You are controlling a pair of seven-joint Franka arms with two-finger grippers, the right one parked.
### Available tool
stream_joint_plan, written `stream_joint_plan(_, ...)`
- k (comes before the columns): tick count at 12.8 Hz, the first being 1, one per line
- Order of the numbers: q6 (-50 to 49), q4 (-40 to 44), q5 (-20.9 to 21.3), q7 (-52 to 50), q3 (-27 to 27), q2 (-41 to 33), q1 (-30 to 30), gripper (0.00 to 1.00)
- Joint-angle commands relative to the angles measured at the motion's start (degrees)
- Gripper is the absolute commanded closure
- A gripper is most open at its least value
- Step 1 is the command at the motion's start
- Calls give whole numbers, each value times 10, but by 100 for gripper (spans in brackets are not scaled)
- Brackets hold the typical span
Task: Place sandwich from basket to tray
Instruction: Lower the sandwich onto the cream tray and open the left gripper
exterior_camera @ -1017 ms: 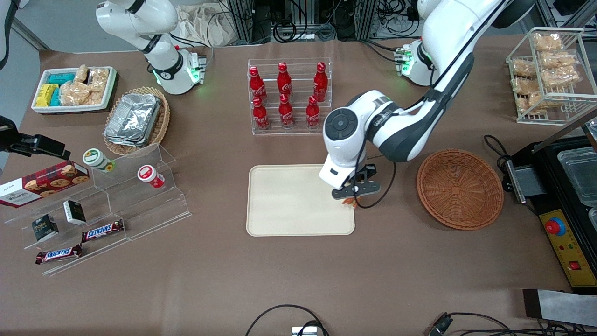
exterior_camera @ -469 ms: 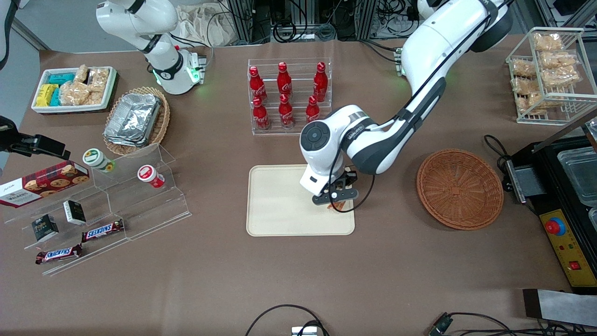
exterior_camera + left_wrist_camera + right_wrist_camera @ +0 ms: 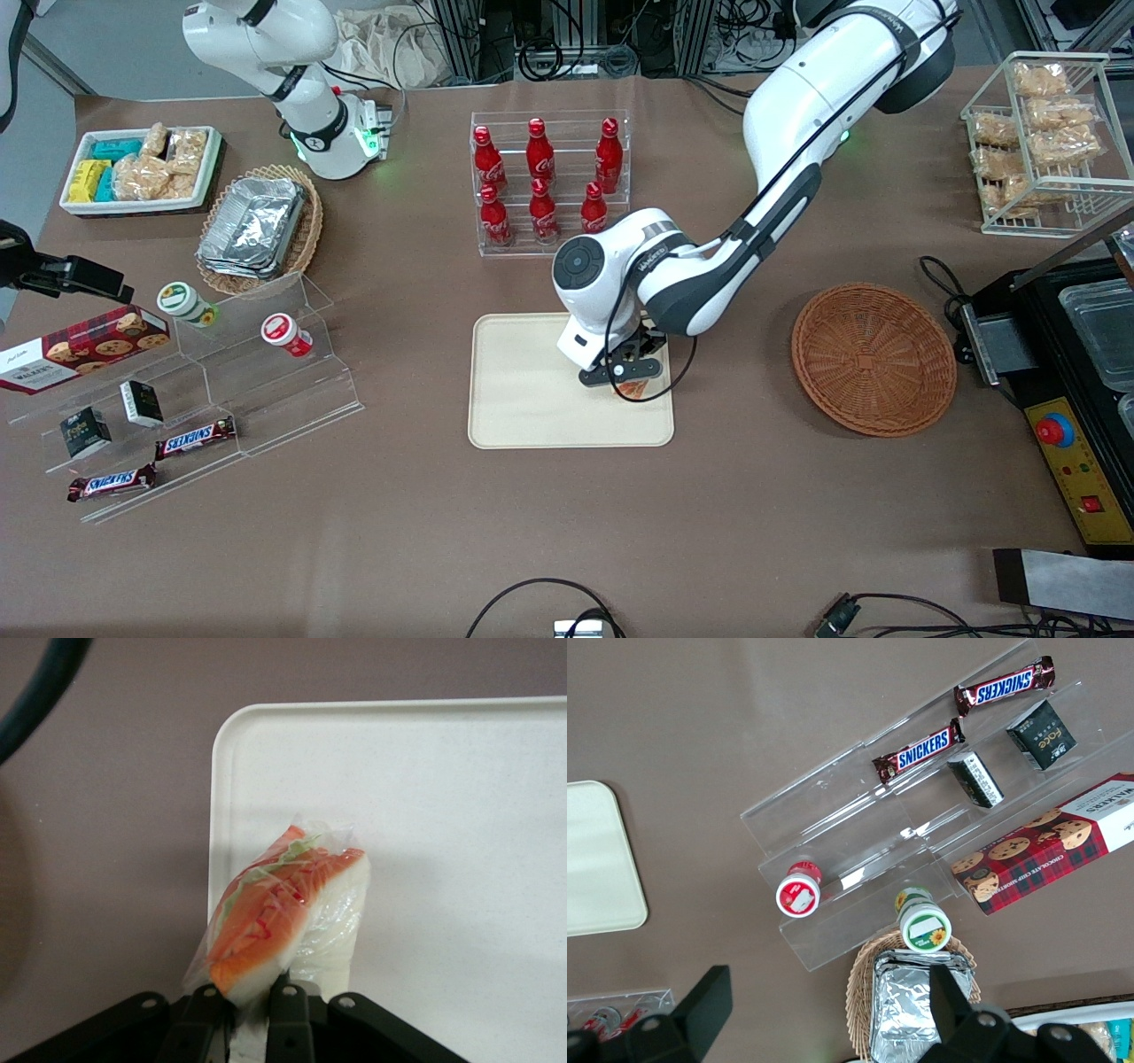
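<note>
My left gripper [image 3: 625, 376] hangs over the cream tray [image 3: 532, 390], near the tray's edge that faces the basket, and is shut on the sandwich [image 3: 632, 388]. In the left wrist view the sandwich [image 3: 288, 912] is a wrapped white wedge with orange and green filling, pinched between the black fingers [image 3: 291, 1023] of the gripper [image 3: 248, 1014], above the tray's corner [image 3: 443, 797]. The round reddish-brown basket [image 3: 873, 357] stands on the table toward the working arm's end and holds nothing.
A clear rack of red cola bottles [image 3: 542, 182] stands farther from the front camera than the tray. A tiered acrylic stand [image 3: 213, 390] with snacks, a tan basket of foil containers [image 3: 257, 229] and a white bin [image 3: 140, 170] lie toward the parked arm's end. A wire snack rack [image 3: 1045, 142] and a black machine [image 3: 1076, 372] are near the basket.
The left gripper has carried the sandwich from the tray's basket-side edge farther in over the tray, away from the basket.
</note>
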Motion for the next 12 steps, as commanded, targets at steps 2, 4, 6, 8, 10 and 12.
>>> stream_joint_plan(2, -12, 27, 34, -32, 7, 28, -22, 82)
stream_joint_plan(4, -12, 34, 34, -33, 7, 34, -28, 78)
stream_joint_plan(6, -12, 44, 33, -33, 8, 38, -27, 67)
stream_joint_plan(8, -12, 46, 31, -35, 8, 39, -27, 49)
stream_joint_plan(10, -11, 49, 29, -42, 8, 38, -26, 37)
stream_joint_plan(12, -11, 60, 26, -47, 7, 38, -22, 33)
